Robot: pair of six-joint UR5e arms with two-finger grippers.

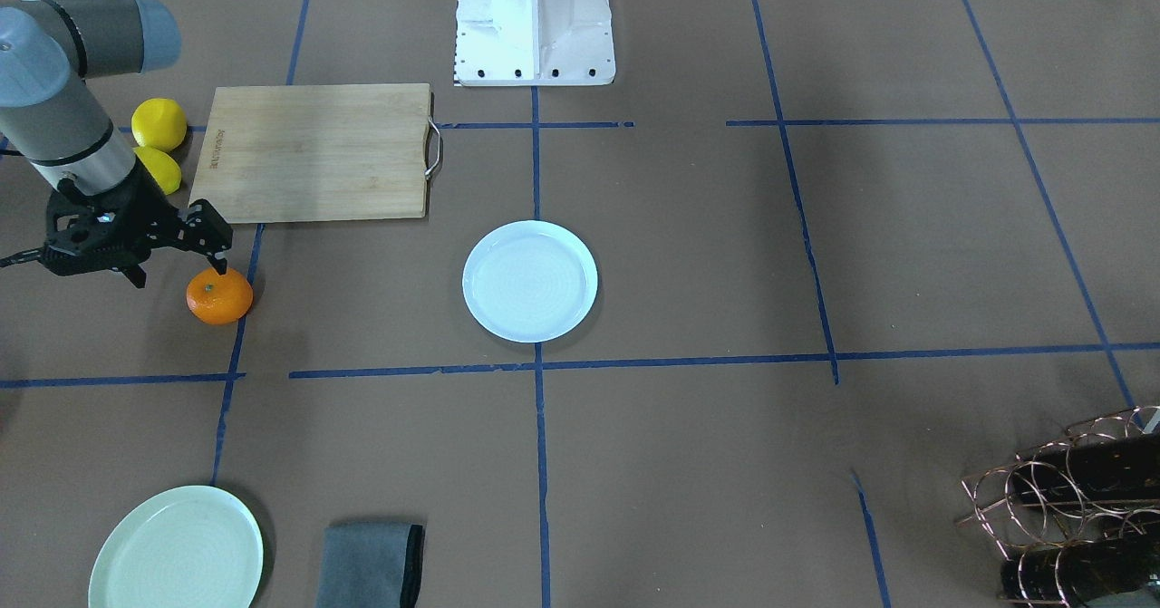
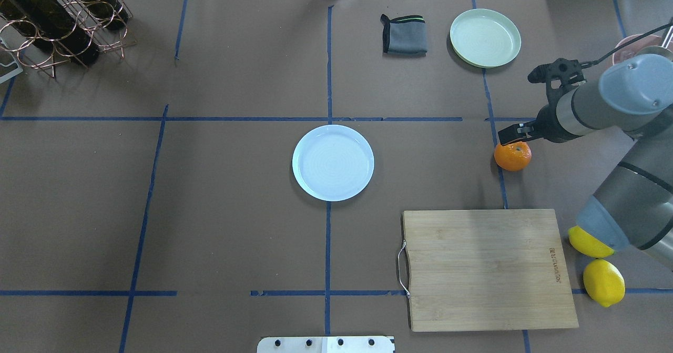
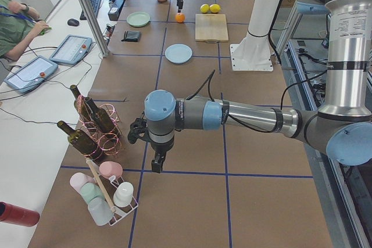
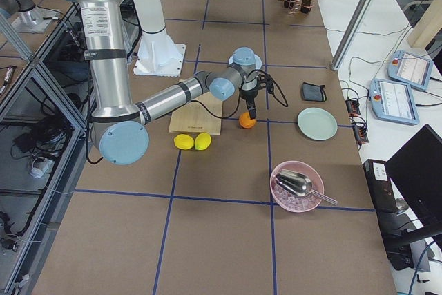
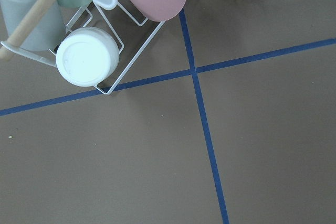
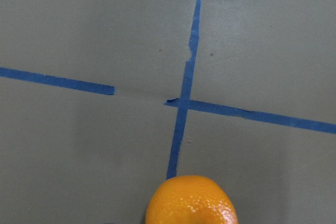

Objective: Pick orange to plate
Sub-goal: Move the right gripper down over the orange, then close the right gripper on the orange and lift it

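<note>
The orange (image 1: 219, 296) (image 2: 512, 156) lies on the brown table beside a blue tape line, well to the robot's right of the round white plate (image 1: 530, 280) (image 2: 333, 162), which is empty. My right gripper (image 1: 179, 275) hovers just above the orange with its fingers spread apart, so it is open. One fingertip (image 2: 505, 138) reaches over the fruit's far edge. In the right wrist view the orange (image 6: 190, 202) fills the bottom centre and no fingers show. My left gripper (image 3: 157, 166) hangs over bare table near the cup rack, and I cannot tell its state.
Two lemons (image 1: 159, 123) and a wooden cutting board (image 1: 317, 150) lie close behind the orange. A mint-green plate (image 1: 177, 549) and grey cloth (image 1: 372, 563) sit toward the operators' side. A wine rack (image 1: 1069, 499), cup rack (image 5: 86, 61) and pink bowl (image 4: 297, 186) stand at the table's ends.
</note>
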